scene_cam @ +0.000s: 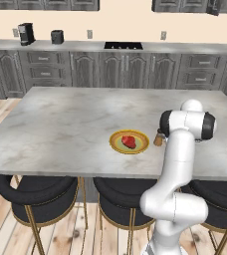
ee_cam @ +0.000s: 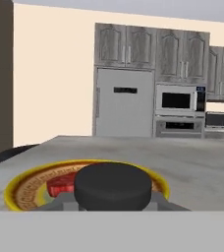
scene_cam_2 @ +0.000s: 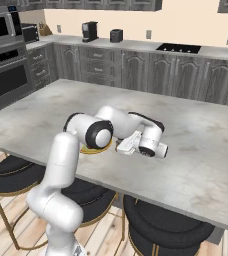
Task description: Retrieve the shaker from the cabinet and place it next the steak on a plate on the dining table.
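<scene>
- Gripper point(ee_cam: 113, 205): fingers flank the shaker point(scene_cam: 159, 138); grip state cannot be determined
- Shaker: upright on the table point(scene_cam: 60, 124), dark cap directly before the gripper
- Plate point(scene_cam: 129, 142) with steak point(scene_cam: 129, 141): just beyond the shaker, beside it

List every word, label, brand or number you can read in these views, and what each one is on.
None can be read.
The shaker, plate and dining table carry no lettering.
The microwave panel and the dark strip on the refrigerator are too blurred to tell.
</scene>
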Controlling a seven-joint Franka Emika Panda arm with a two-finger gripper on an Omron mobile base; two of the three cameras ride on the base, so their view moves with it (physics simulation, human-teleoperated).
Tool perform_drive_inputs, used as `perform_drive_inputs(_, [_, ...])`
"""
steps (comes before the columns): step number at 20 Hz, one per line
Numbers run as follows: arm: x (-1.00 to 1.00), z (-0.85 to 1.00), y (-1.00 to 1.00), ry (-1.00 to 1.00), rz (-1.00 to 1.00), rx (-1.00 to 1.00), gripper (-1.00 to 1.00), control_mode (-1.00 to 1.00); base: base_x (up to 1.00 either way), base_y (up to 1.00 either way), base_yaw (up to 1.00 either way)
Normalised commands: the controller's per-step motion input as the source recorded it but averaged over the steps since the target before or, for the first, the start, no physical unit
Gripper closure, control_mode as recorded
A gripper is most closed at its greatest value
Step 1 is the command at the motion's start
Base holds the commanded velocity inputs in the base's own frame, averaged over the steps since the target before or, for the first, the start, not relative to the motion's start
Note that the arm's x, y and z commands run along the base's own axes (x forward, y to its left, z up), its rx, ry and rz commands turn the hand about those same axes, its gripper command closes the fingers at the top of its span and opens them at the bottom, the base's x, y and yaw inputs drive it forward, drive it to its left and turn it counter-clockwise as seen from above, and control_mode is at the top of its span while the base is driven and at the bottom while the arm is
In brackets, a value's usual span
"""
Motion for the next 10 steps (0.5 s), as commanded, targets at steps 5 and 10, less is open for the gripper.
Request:
perform_drive_inputs(5, [-0.01,-0.21,0.09,0.03,0.01,-0.02,1.00,-1.00,0.00,0.00,0.00])
perform_drive_inputs(10, [-0.06,-0.05,0.03,0.00,0.00,-0.01,-1.00,-1.00,0.00,0.00,0.00])
